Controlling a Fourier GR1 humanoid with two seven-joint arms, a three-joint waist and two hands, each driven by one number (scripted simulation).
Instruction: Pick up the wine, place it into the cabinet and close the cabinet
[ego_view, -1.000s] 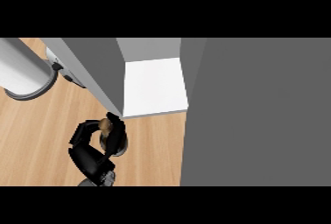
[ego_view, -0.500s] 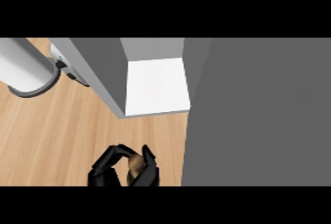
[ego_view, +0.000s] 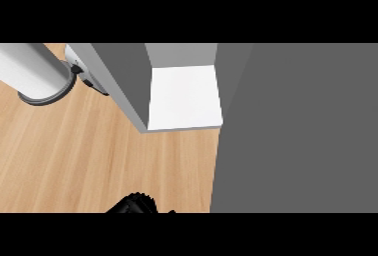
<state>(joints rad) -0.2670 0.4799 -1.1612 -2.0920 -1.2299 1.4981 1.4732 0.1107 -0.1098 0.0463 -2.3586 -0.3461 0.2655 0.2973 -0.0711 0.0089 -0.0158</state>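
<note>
Showing only as black fingertips at the near edge, a hand (ego_view: 136, 205) is barely in view; whether it is wide, narrow or holding anything cannot be told, nor which hand it is. The wine is not seen. The cabinet (ego_view: 184, 95) stands open at the far middle of the wooden surface (ego_view: 74, 150), its white floor bare, presumably to receive the bottle.

Open cabinet (ego_view: 184, 95) with white shelf floor ahead of me, its grey door (ego_view: 118, 75) swung out to the right, wooden counter (ego_view: 81, 160) below the cabinet, white cylinder (ego_view: 33, 72) left of the cabinet, tips of my black hand (ego_view: 134, 204) well below the cabinet
</note>
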